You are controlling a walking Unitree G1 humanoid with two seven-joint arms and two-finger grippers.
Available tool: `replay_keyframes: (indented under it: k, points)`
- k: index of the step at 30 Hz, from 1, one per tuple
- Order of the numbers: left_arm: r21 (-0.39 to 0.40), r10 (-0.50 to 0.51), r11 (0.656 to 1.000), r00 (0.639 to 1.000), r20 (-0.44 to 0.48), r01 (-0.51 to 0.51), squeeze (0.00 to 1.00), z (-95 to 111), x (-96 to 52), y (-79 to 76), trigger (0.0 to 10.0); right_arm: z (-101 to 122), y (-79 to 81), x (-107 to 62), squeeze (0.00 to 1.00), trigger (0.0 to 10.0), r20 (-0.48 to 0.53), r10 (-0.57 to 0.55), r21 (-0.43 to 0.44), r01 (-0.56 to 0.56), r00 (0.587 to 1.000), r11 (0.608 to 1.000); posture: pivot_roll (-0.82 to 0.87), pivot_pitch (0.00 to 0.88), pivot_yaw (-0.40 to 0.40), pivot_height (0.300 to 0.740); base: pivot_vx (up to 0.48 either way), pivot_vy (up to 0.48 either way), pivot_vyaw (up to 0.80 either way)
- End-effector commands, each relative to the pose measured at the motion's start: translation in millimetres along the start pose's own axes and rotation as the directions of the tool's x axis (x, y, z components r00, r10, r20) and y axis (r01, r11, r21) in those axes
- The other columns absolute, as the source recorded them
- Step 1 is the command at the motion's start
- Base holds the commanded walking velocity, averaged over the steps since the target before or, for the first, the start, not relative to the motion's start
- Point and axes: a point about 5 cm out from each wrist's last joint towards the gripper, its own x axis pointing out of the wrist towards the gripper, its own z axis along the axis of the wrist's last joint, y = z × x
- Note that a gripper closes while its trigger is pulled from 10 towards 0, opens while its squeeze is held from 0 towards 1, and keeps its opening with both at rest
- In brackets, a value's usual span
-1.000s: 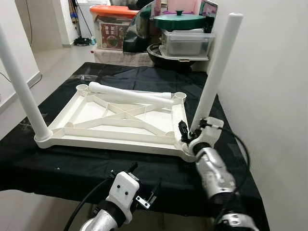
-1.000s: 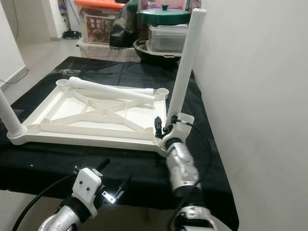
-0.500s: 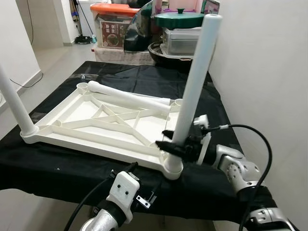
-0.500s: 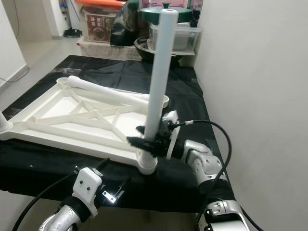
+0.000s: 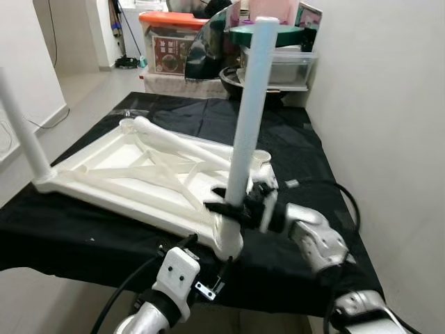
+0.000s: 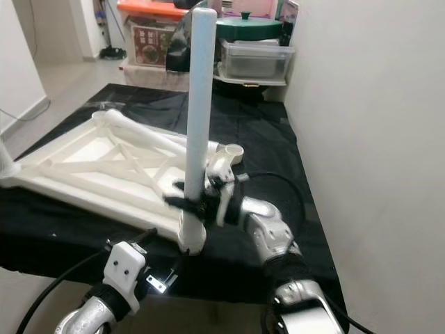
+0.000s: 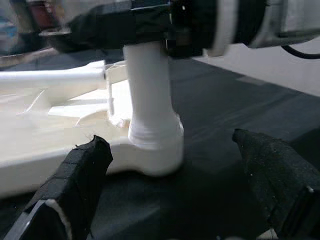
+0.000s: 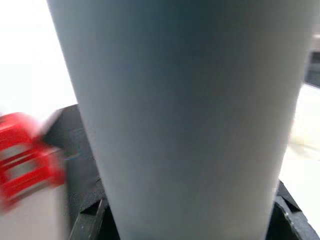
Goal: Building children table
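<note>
An upturned white table top [image 5: 132,182] lies on a black-covered table [image 5: 83,240]. One white leg [image 5: 247,118] stands upright in its near right corner socket [image 5: 228,241]. My right gripper [image 5: 233,207] is shut on that leg just above the socket, and the leg [image 8: 185,110] looms close in the right wrist view. A second leg [image 5: 21,125] stands in the left corner. A loose leg [image 5: 182,142] lies across the frame. My left gripper [image 7: 169,138] is held open just above the table's near edge, facing the socket [image 7: 152,145].
Behind the table stand an orange-lidded box [image 5: 170,42], a green pot lid [image 5: 271,31] and a clear container [image 5: 281,62]. A white wall [image 5: 389,139] runs close along the right side. Bare floor [image 5: 83,90] lies to the left.
My right gripper has dragged the gripped leg and its corner leftward and nearer, swinging the whole table top round on the cloth. The left arm has stayed low.
</note>
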Motion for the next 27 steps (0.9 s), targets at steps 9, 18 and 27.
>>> replay_keyframes:
  k: [9, 18, 27]
  points:
    - [-0.012, -0.002, 1.000, 1.000, -0.021, 0.002, 0.00, -4.3, -0.3, 0.5, 10.0, -11.6, -59.2, -57.0, 0.00, 0.0, 0.033, -0.873, 0.142, 0.863, 0.486, 0.485, 0.11, 0.000, -0.078, 0.740, 0.000, 0.000, 0.00]
    - [-0.014, -0.006, 1.000, 1.000, -0.024, 0.005, 0.00, -5.1, -0.4, -0.3, 10.0, -25.7, -28.1, -45.2, 0.00, 4.7, -0.039, -0.929, 0.167, 0.919, 0.367, 0.356, 0.11, 0.000, -0.077, 0.740, 0.000, 0.000, 0.00]
    - [-0.013, -0.008, 1.000, 1.000, -0.025, 0.007, 0.00, -5.7, -0.5, -0.5, 10.0, -13.7, -11.4, -4.0, 0.00, 10.0, 0.098, -0.642, 0.329, 0.584, 0.761, 0.742, 0.11, 0.000, -0.079, 0.740, 0.000, 0.000, 0.00]
